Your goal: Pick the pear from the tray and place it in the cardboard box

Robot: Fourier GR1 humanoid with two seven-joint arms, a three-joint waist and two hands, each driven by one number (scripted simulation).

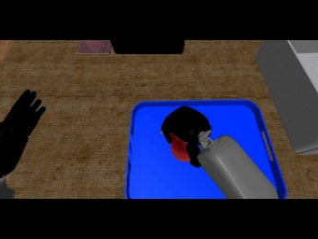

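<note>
Black fingers of the right hand (186, 122) curl over a red pear (180, 148) (mostly hidden) in the blue plastic tray (148, 168). Lifted off-centre, it could slip. The left hand (13, 128) rests open.

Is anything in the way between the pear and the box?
Nothing visible is. The right hand is curled over the red pear in the blue tray; only the tray's rim and bare counter lie before the grey box.
</note>
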